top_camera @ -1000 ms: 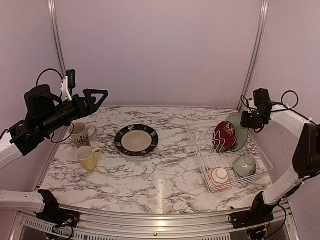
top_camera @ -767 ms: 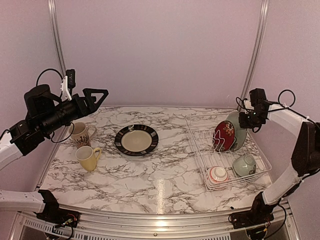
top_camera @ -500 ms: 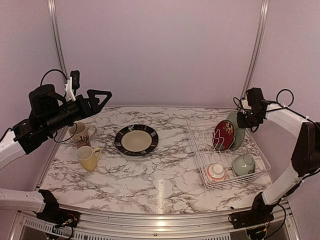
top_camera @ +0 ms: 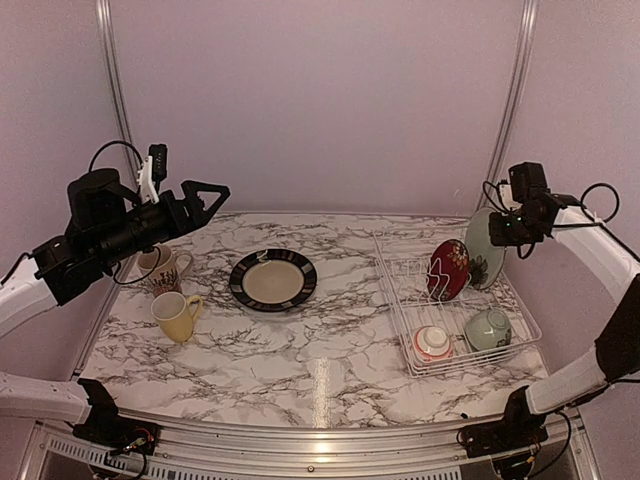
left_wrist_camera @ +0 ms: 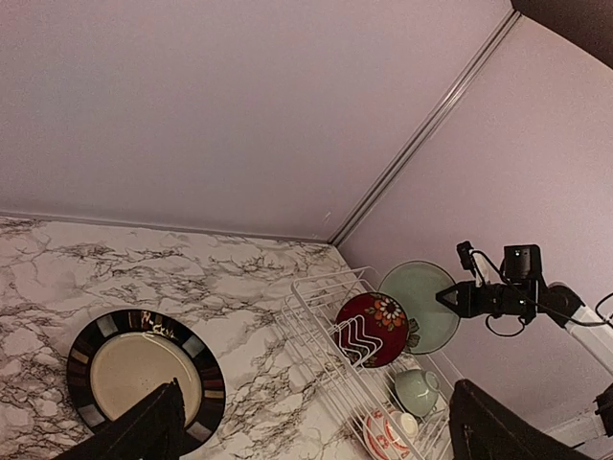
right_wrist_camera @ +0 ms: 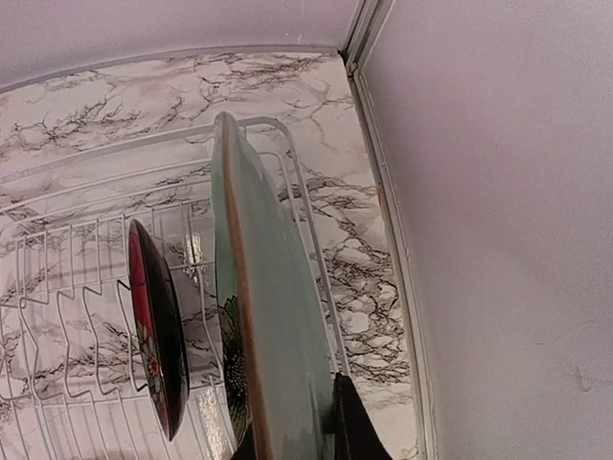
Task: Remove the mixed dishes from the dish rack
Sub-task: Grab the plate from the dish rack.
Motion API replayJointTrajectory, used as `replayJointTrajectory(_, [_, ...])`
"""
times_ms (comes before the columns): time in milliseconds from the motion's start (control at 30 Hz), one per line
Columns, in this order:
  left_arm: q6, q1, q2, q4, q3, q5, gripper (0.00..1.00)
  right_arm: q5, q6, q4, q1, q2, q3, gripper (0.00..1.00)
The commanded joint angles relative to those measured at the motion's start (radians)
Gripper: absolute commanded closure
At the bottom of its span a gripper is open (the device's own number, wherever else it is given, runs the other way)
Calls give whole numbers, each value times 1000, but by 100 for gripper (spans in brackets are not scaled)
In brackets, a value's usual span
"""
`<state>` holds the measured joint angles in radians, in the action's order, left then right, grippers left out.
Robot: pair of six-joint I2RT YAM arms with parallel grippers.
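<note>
The white wire dish rack (top_camera: 393, 303) sits at the right of the table. In it stand the red patterned plate (top_camera: 449, 268), the pale green bowl (top_camera: 488, 328) and the red-rimmed white bowl (top_camera: 432, 342). My right gripper (top_camera: 505, 228) is shut on the top edge of the pale green plate (top_camera: 485, 250) and holds it upright over the rack's far right. The right wrist view shows that plate (right_wrist_camera: 273, 326) edge-on between my fingers (right_wrist_camera: 356, 422), with the red plate (right_wrist_camera: 158, 335) beside it. My left gripper (top_camera: 205, 195) is open and empty, high at the left.
The black-rimmed cream plate (top_camera: 272, 279) lies flat at the table's middle left. The yellow mug (top_camera: 177, 314) and the cream printed mug (top_camera: 162, 265) stand at the left edge. A wall and a metal corner rail (top_camera: 508, 110) stand close behind the rack.
My right gripper has moved up and to the right with the pale green plate, away from the red plate. The rack shifted slightly. My left arm moved a little.
</note>
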<state>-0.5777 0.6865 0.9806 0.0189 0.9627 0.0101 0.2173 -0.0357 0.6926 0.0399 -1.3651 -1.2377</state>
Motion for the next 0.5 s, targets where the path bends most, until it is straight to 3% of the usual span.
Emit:
replayJointTrajectory(0, [-9,-3,14,27,18,0,1,112,-26,-58,12,76,-96,100])
replayJointTrajectory(300, [-33,-2,46,34,19,9,1,108,-29,-51,27,171,-133,100])
replayJointTrajectory(467, [-54,-2,65,43,26,21,1,-11,-56,-63,31,218,-161,100])
